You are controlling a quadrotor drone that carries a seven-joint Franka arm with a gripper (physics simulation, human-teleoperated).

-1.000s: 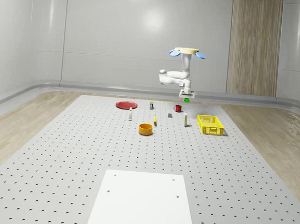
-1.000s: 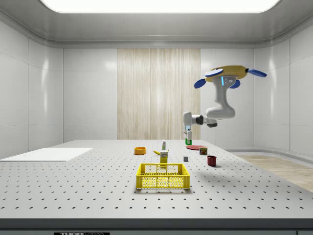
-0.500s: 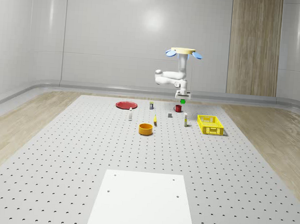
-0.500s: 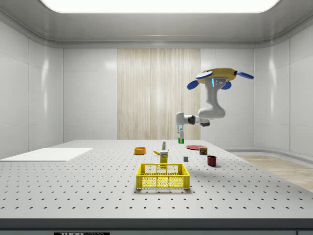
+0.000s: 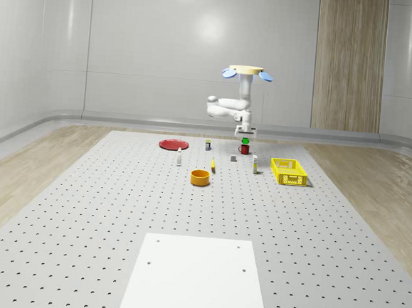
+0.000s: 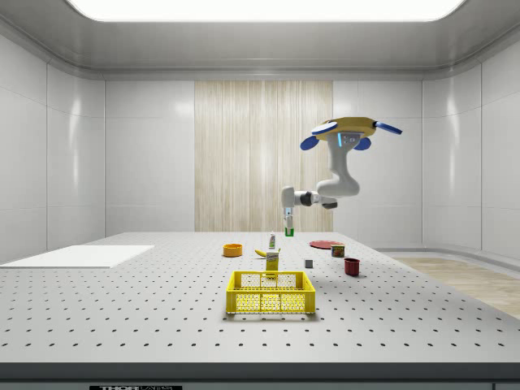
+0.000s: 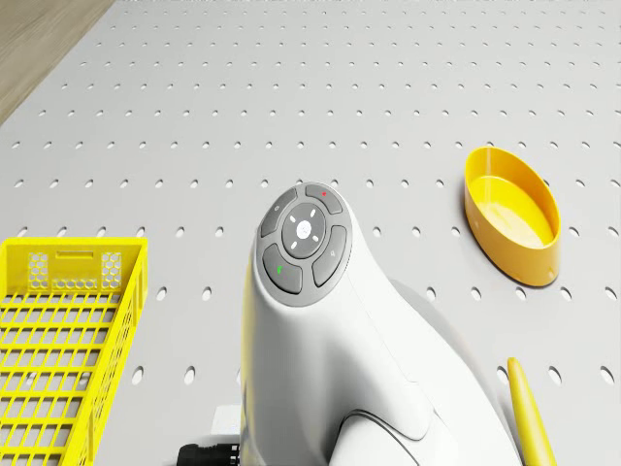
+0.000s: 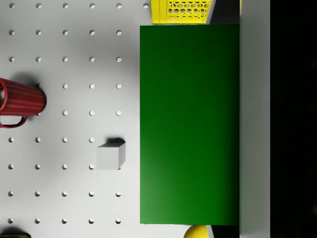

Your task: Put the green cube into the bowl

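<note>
The drone (image 5: 244, 72) hovers above the table's (image 5: 116, 211) far half, fingers (image 8: 254, 124) clamping the cube (image 5: 245, 141). Keep that clamp firm until the cube is centred over the bowl (image 5: 200, 177), then lower before letting go.

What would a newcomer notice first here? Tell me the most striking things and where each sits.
First, the drone hovering high above the far part of the pegboard table, its white arm bent down. Next, the green cube held in the claw in the air off to one side of the red mug. Then the orange bowl near the table's middle and the yellow crate toward the whole-scene view's right.
</note>
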